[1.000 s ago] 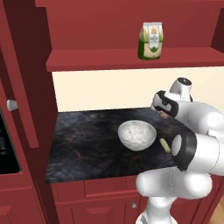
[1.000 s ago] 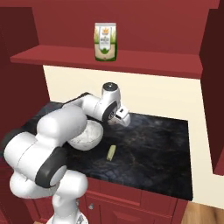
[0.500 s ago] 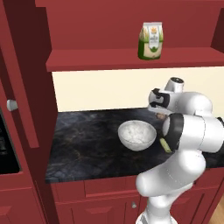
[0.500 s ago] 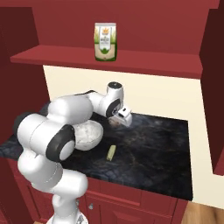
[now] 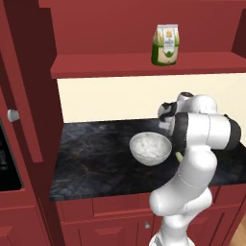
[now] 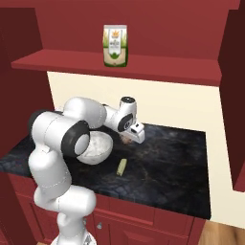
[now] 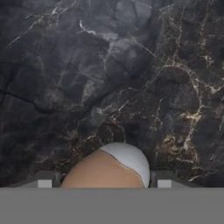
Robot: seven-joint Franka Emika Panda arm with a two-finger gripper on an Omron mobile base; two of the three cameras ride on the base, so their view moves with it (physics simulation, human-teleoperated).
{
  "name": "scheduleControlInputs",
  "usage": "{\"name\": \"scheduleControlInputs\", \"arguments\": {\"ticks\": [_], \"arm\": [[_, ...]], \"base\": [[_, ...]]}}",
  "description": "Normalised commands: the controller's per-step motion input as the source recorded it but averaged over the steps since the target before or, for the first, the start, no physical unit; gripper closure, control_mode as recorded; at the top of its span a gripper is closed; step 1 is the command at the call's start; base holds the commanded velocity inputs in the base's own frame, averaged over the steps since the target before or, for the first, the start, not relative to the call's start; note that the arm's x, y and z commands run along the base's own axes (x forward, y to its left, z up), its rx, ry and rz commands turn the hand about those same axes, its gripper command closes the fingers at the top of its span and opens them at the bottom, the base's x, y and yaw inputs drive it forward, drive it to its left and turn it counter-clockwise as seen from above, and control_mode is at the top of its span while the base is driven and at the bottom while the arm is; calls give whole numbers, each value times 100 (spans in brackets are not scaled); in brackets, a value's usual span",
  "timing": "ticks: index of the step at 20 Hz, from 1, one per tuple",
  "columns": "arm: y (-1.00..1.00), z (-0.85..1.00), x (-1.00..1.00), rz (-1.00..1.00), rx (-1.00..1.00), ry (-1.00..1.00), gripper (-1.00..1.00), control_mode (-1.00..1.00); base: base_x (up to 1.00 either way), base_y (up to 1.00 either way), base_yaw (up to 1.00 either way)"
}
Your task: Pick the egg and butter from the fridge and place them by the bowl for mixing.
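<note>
From my seat, the counter [image 6: 177, 162] has open dark marble toward its right edge. The bowl [image 6: 95, 148] and butter stick [image 6: 121, 166] crowd the left-centre, and the shelf [image 6: 158, 67] with its bag [image 6: 115, 45] caps headroom.

Even, shadowless rendered light in both base views; soft, slightly blurred edges throughout; the dark marble worktop [image 7: 131, 78] looks smeared and out of focus in the hand view
</note>
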Motion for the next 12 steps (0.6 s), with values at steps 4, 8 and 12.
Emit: {"name": "scheduleControlInputs", "arguments": {"ticks": [4, 8, 12], "arm": [[0, -32, 21, 1, 0, 0, 100, -100], [0, -31, 15, 7, 0, 0, 100, -100], [-3, -26, 3, 13, -1, 0, -100, -100]], "base": [[0, 0, 0], [0, 0, 0], [0, 0, 0]]}}
